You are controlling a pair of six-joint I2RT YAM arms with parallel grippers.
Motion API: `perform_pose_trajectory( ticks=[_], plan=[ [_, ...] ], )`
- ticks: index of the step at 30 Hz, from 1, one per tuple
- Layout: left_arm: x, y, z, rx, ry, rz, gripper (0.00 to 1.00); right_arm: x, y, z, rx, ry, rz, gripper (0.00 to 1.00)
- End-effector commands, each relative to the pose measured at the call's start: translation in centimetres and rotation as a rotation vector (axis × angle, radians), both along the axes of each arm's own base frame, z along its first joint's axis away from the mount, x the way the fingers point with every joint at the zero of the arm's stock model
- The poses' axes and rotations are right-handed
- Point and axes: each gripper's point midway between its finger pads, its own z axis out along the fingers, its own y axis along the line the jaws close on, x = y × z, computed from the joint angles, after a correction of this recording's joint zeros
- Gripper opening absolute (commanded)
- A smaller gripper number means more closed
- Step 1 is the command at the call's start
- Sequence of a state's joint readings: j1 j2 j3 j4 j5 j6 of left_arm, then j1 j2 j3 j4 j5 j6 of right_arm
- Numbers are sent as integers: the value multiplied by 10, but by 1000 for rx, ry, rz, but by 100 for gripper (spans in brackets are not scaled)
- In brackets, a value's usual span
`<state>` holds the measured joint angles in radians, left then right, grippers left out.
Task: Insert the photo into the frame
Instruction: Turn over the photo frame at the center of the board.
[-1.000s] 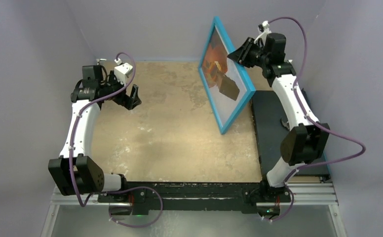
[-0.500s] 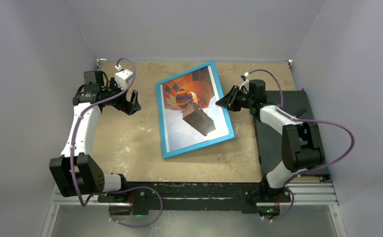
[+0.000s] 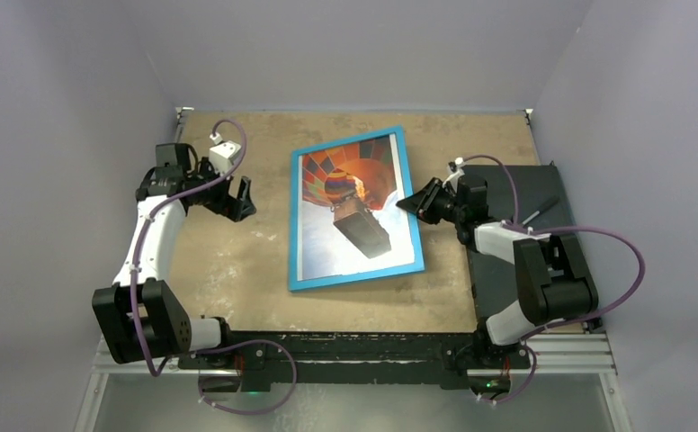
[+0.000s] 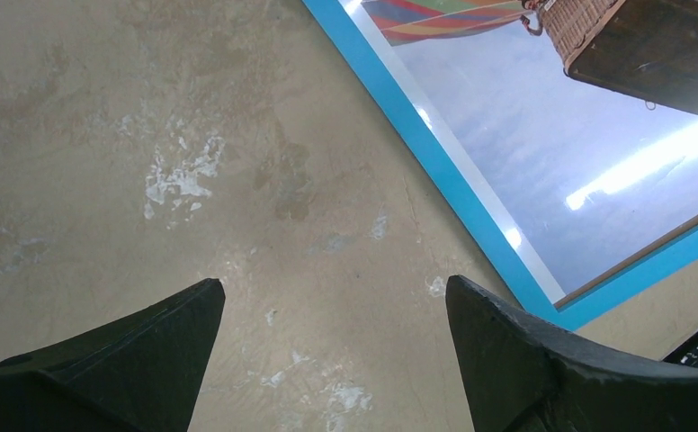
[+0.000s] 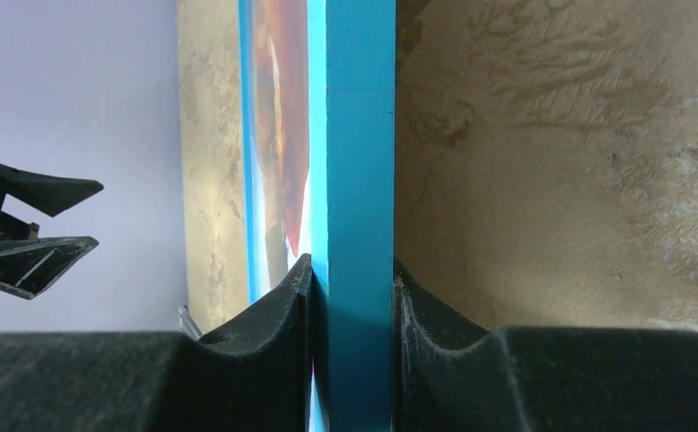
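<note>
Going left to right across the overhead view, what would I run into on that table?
left gripper, open → blue frame with the balloon photo in it → right gripper, clamped on the frame's right edge → dark mat
</note>
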<state>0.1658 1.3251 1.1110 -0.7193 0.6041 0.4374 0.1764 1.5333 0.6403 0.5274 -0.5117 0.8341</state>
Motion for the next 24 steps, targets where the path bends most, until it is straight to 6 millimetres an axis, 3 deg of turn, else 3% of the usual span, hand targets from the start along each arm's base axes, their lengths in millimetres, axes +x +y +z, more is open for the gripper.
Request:
perform_pose_trajectory(
  ticks=[1,7,12,16,17,19,24],
  plan=[
    [2,2,3,-13,-45,37,94,6,2,-5,-46,-94,-6,22],
    [14,7,-10,-46,-89,139,98,5,9,-32,-90,-76,-13,31],
    [18,12,-41,-57,-75,200,99,6,17,-56,-160,-52,-32,43],
    [20,14,-57,-52,-63,208,100,5,11,-65,-221,-31,-75,62],
    [20,14,-61,-51,-59,208,100,6,9,-66,-240,-27,-88,70],
    [22,14,-64,-53,-58,207,100,7,1,-69,-282,-11,-119,96],
    [34,18,-66,-67,-70,252,100,14,-31,-49,-432,-28,-235,99]
  ],
)
